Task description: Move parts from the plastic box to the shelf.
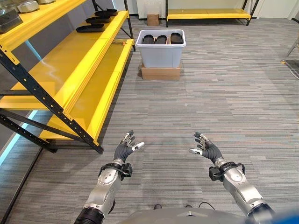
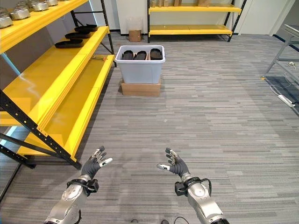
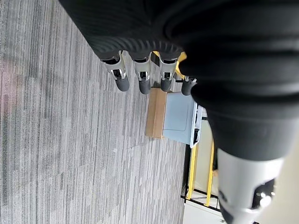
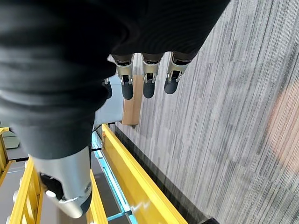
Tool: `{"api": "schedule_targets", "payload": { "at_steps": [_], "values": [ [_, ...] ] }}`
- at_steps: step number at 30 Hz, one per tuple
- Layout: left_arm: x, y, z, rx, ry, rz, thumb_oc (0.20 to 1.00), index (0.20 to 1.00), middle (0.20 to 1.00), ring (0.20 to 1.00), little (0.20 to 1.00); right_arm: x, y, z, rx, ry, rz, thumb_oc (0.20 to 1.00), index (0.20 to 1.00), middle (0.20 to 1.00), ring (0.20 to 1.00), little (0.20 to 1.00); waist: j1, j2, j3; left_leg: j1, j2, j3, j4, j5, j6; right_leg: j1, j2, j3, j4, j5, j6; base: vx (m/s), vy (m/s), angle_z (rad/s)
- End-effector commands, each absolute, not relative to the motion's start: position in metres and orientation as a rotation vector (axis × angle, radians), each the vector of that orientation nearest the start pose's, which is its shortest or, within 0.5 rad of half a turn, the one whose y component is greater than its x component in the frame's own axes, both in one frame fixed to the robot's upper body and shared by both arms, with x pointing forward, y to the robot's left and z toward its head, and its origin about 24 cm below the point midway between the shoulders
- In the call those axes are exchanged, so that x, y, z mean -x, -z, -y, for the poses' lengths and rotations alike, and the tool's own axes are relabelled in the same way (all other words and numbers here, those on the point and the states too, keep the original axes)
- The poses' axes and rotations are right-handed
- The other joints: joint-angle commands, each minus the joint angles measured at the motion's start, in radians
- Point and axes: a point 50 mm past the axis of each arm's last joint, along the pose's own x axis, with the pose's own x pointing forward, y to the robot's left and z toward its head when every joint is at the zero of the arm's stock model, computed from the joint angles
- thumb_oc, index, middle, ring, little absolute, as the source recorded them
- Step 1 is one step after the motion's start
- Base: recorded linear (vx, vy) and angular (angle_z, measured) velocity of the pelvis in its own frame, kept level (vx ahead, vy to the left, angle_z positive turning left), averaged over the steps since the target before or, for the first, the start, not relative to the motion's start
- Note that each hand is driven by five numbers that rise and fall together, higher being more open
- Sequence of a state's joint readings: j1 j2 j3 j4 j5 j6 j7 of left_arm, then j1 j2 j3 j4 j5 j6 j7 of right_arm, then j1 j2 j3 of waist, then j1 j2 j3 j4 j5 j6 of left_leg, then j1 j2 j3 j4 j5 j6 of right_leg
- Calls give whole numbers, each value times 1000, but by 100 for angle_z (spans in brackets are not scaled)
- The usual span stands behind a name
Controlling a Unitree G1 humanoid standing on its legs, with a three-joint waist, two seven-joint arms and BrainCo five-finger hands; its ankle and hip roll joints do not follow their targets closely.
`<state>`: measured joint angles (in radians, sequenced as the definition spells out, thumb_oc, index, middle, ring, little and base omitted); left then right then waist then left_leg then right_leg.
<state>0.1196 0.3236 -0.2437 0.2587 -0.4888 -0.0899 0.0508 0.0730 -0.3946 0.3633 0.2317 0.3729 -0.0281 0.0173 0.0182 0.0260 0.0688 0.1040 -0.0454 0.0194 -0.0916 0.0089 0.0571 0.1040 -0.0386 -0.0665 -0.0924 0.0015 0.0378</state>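
Grey floor [image 1: 224,93], plastic box [image 1: 161,55] on cardboard base [image 1: 160,72].

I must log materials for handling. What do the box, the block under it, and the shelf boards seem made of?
Box: pale grey plastic, smooth and slightly glossy, with a rolled rim.
Block: probably cardboard, matte brown with flat faces.
Shelf boards: likely painted metal, glossy yellow, on a dark perforated frame.

Grey striped floor [image 1: 224,93] carries a flat cardboard box [image 1: 160,72], and the pale plastic box [image 1: 160,53] sits on top of that w/ three dark parts [image 1: 161,39] standing in a row inside. Yellow shelf [image 1: 70,70] stands along the left side — black trays [image 1: 96,21] lie at the far end of its middle level, metal parts [image 2: 28,8] on the top level. Second yellow shelf [image 2: 187,18] against the far wall, small brown carton [image 2: 135,35] on the floor beside it.
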Motion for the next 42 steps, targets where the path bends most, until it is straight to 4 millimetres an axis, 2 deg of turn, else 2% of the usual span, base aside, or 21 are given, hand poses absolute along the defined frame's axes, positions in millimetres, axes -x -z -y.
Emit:
{"api": "schedule_targets", "payload": {
  "at_steps": [1, 8, 13, 14, 15, 16, 17, 18, 20, 22, 23, 24, 25, 26, 27, 29, 30, 33, 37, 39, 42],
  "values": [
    [-219, 20, -192, 97, 32, -261, 1000, 1000, 1000, 1000, 1000, -221, 23, 155, -16, -279, -313, 1000, 1000, 1000, 1000, 1000, 22, -55, -21, -5, 83, -30, 4, -14, -63, 1, -95, 20, 26, 36, 78, 0, 0, 0],
    [-229, 13, -191, 73, 56, -231, 1000, 1000, 1000, 1000, 1000, -232, 15, 154, -7, -294, -276, 1000, 1000, 1000, 1000, 1000, 30, -64, 5, -41, 66, -31, 61, -35, -44, -29, -119, 23, 91, 25, 85, -13, 51, -1],
    [-232, 7, -194, 51, 56, -209, 1000, 1000, 1000, 1000, 1000, -235, 13, 151, 3, -310, -266, 1000, 1000, 1000, 1000, 1000, 30, -55, 18, -57, 28, -47, 87, -57, -5, -101, -149, 46, 222, 33, 109, 2, 184, 1],
    [-232, 8, -195, 36, 59, -212, 1000, 1000, 1000, 1000, 1000, -233, 13, 150, 16, -321, -265, 1000, 1000, 1000, 1000, 1000, 23, -50, 24, -47, 9, -59, 76, -53, 12, -149, -166, 62, 324, 65, 112, 25, 258, 6],
    [-231, 8, -196, 30, 59, -212, 1000, 1000, 1000, 1000, 1000, -231, 14, 149, 22, -328, -269, 1000, 1000, 1000, 1000, 1000, 19, -46, 29, -39, 2, -63, 70, -53, 20, -174, -172, 74, 373, 98, 111, 22, 201, 11],
    [-231, 8, -196, 30, 59, -212, 1000, 1000, 1000, 1000, 1000, -231, 14, 149, 22, -328, -269, 1000, 1000, 1000, 1000, 1000, 20, -47, 28, -39, 1, -62, 70, -53, 20, -177, -173, 75, 376, 97, 111, 18, 137, 10],
    [-230, 9, -196, 22, 61, -216, 1000, 1000, 1000, 1000, 1000, -229, 16, 148, 30, -334, -273, 1000, 1000, 1000, 1000, 1000, 16, -44, 33, -31, -11, -67, 66, -53, 29, -208, -181, 96, 437, 144, 105, 41, 242, 25],
    [-229, 9, -196, 14, 63, -219, 1000, 1000, 1000, 1000, 1000, -224, 16, 147, 13, -340, -274, 1000, 1000, 1000, 1000, 1000, 5, -33, 52, -8, -34, -84, 59, -55, 49, -270, -183, 132, 567, 229, 82, 43, 293, 24],
    [-229, 9, -198, 7, 64, -221, 1000, 1000, 1000, 1000, 1000, -224, 14, 145, 11, -350, -263, 1000, 1000, 1000, 1000, 1000, 4, -18, 69, 12, -35, -82, 46, -60, 60, -330, -162, 125, 657, 196, 66, 52, 194, 14],
    [-228, 10, -198, 13, 63, -222, 1000, 1000, 1000, 1000, 1000, -225, 16, 145, 0, -348, -271, 1000, 1000, 1000, 1000, 1000, 3, -12, 71, 37, -40, -71, 28, -72, 62, -377, -131, 83, 633, 151, 71, 119, 67, -2],
    [-227, 10, -197, 19, 67, -223, 1000, 1000, 1000, 1000, 1000, -226, 16, 145, -17, -349, -276, 1000, 1000, 1000, 1000, 1000, -4, -12, 69, 47, -43, -69, 16, -73, 60, -400, -101, 72, 575, 132, 72, 108, 11, -23],
    [-227, 10, -197, 20, 66, -223, 1000, 1000, 1000, 1000, 1000, -226, 16, 145, -17, -349, -276, 1000, 1000, 1000, 1000, 1000, -6, -9, 71, 52, -39, -70, 14, -75, 59, -395, -99, 68, 573, 131, 71, 145, -23, -26],
    [-227, 11, -198, 23, 62, -223, 1000, 1000, 1000, 1000, 1000, -228, 14, 145, -24, -352, -267, 1000, 1000, 1000, 1000, 1000, -11, -11, 71, 62, -45, -70, 6, -79, 55, -409, -77, 52, 493, 130, 77, 248, -77, -10],
    [-227, 11, -199, 21, 57, -221, 1000, 1000, 1000, 1000, 1000, -230, 13, 145, -13, -356, -261, 1000, 1000, 1000, 1000, 1000, -22, -23, 71, 77, -59, -82, 4, -96, 46, -423, -57, 45, 306, 151, 93, 249, -74, -7],
    [-227, 11, -199, 22, 57, -221, 1000, 1000, 1000, 1000, 1000, -230, 13, 145, -12, -357, -261, 1000, 1000, 1000, 1000, 1000, -24, -17, 75, 84, -53, -85, 4, -99, 45, -409, -53, 39, 292, 156, 92, 273, -98, -4],
    [-231, 9, -198, 34, 46, -209, 1000, 1000, 1000, 1000, 1000, -235, 8, 143, 10, -367, -242, 1000, 1000, 1000, 1000, 1000, -44, -23, 83, 119, -38, -104, 4, -127, 20, -435, -48, 92, 110, 218, 120, 353, -140, 8],
    [-230, 9, -197, 37, 50, -210, 1000, 1000, 1000, 1000, 1000, -236, 7, 142, 19, -372, -238, 1000, 1000, 1000, 1000, 1000, -47, -25, 82, 137, -29, -108, 4, -140, 13, -428, -39, 93, 85, 224, 125, 433, -203, 22],
    [-230, 13, -192, 38, 74, -229, 1000, 1000, 1000, 1000, 1000, -230, 9, 147, 14, -368, -252, 1000, 1000, 1000, 1000, 1000, -59, -38, 43, 169, 14, -124, 4, -158, -12, -384, -13, 111, 89, 227, 103, 379, -219, 29],
    [-231, 14, -185, 70, 94, -236, 1000, 1000, 1000, 1000, 1000, -228, 3, 157, -3, -342, -229, 1000, 1000, 1000, 1000, 1000, -86, -14, 10, 171, 108, -141, 65, -119, -54, -396, 35, 49, 191, 143, 60, 424, -230, 58],
    [-232, 14, -183, 69, 104, -235, 1000, 1000, 1000, 1000, 1000, -225, 9, 165, -2, -313, -258, 1000, 1000, 1000, 1000, 1000, -101, -8, 4, 142, 142, -139, 152, -53, -84, -374, 55, 37, 216, 105, 37, 369, -203, 25],
    [-232, 12, -184, 85, 97, -227, 1000, 1000, 1000, 1000, 1000, -224, 11, 168, -11, -304, -271, 1000, 1000, 1000, 1000, 1000, -88, -18, 5, 100, 135, -159, 309, 64, -97, -316, 79, 36, 197, 88, 9, 340, -191, 5]
  ]
}}
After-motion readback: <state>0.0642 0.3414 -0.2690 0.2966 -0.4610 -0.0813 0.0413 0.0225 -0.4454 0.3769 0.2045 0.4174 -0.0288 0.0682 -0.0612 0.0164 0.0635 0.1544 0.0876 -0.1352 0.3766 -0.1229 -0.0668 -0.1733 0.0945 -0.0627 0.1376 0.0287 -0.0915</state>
